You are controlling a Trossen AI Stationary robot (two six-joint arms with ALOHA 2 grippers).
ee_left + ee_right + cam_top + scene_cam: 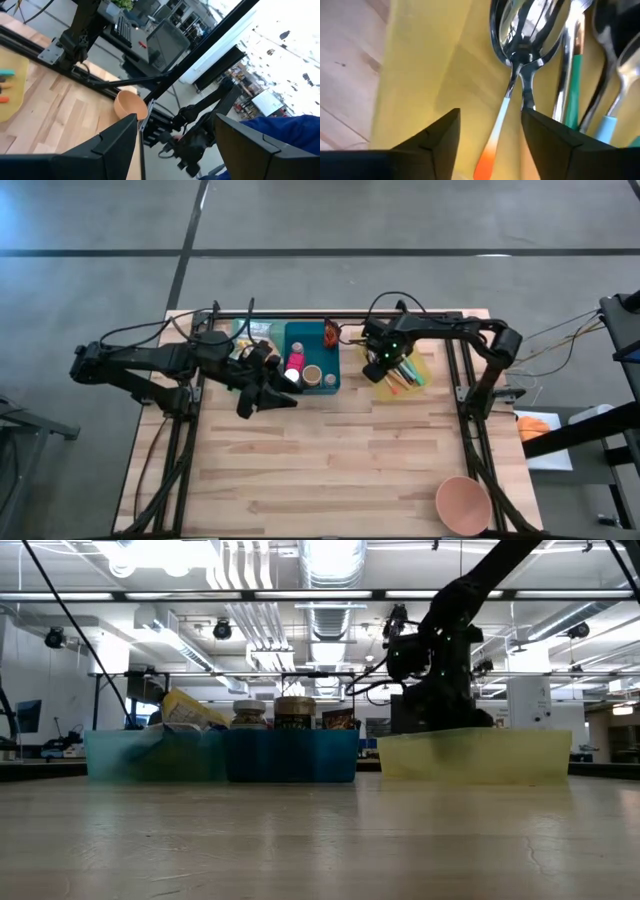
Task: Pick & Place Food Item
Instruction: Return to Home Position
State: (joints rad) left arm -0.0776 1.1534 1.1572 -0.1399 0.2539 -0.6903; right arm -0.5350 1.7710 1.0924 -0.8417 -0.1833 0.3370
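The orange spoon (496,131) has a glossy steel bowl and a slim handle fading from pale to orange. It lies flat in the yellow bin (420,75), directly beneath the right gripper (490,115), whose 2 jaws are spread and empty. The gripper should lift straight up, clear of the bin's thin wall, before swinging home. The left gripper (268,392) waits beside the blue bin (305,325), jaws parted and holding nothing.

Orange spoon (492,145) handle cropped, teal spoon (573,85) cropped

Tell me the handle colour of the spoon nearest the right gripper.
Spoon handle: white fading to orange, best in the right wrist view.
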